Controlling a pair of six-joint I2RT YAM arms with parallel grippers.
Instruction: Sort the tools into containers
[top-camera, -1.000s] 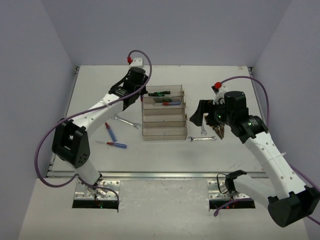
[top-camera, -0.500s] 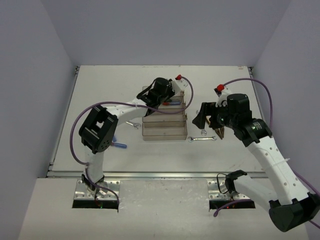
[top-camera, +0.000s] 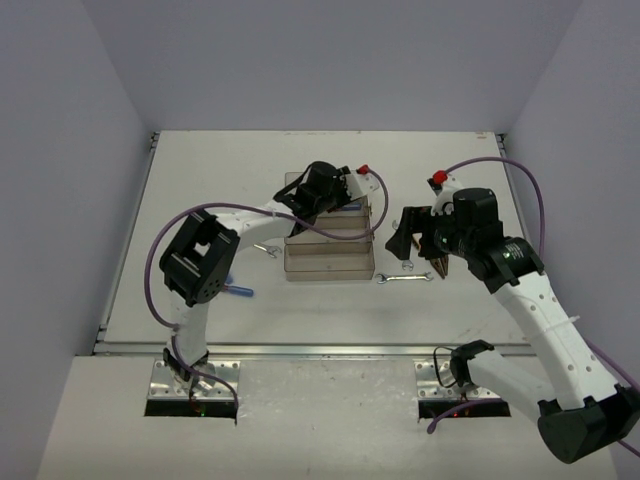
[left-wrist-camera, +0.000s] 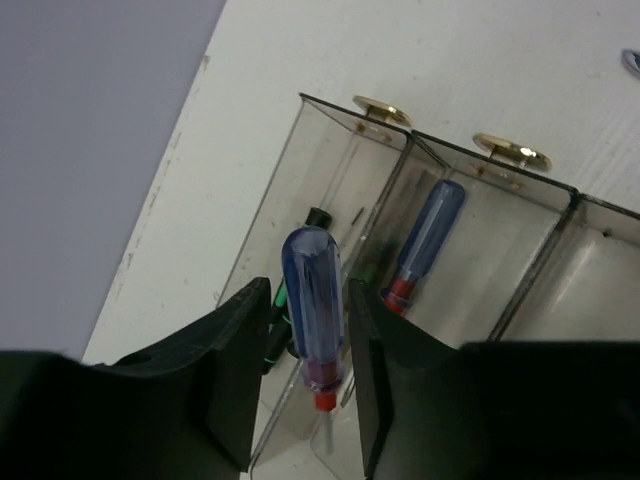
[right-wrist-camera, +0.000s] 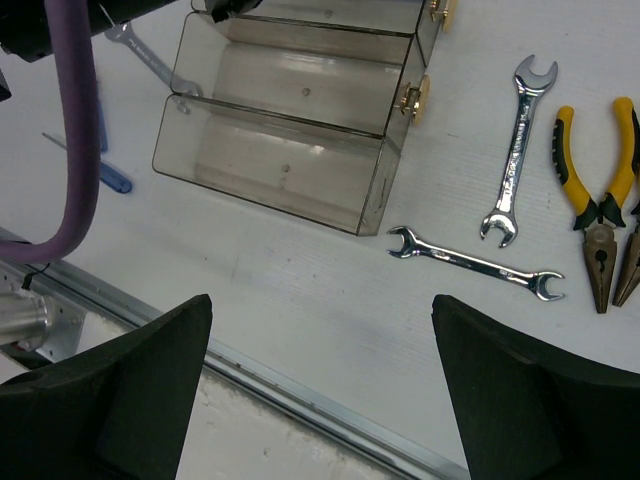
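My left gripper (left-wrist-camera: 308, 375) is shut on a blue-and-red-handled screwdriver (left-wrist-camera: 314, 300) and holds it over the far trays (left-wrist-camera: 330, 160). A black screwdriver with green marks (left-wrist-camera: 318, 216) lies in the end tray, and another blue-and-red screwdriver (left-wrist-camera: 428, 240) lies in the one beside it. In the top view the left gripper (top-camera: 322, 190) is above the row of clear trays (top-camera: 330, 262). My right gripper (right-wrist-camera: 320, 385) is open and empty above the table, just right of the trays. Two silver wrenches (right-wrist-camera: 517, 150) (right-wrist-camera: 475, 263) and yellow-handled pliers (right-wrist-camera: 590, 215) lie right of the trays (right-wrist-camera: 280, 160).
A third wrench (right-wrist-camera: 150, 65) and a blue-handled screwdriver (right-wrist-camera: 108, 172) lie left of the trays. That screwdriver also shows in the top view (top-camera: 238, 291). A metal rail (right-wrist-camera: 300, 400) runs along the table's near edge. Brass fittings (left-wrist-camera: 512, 152) sit on the tray ends.
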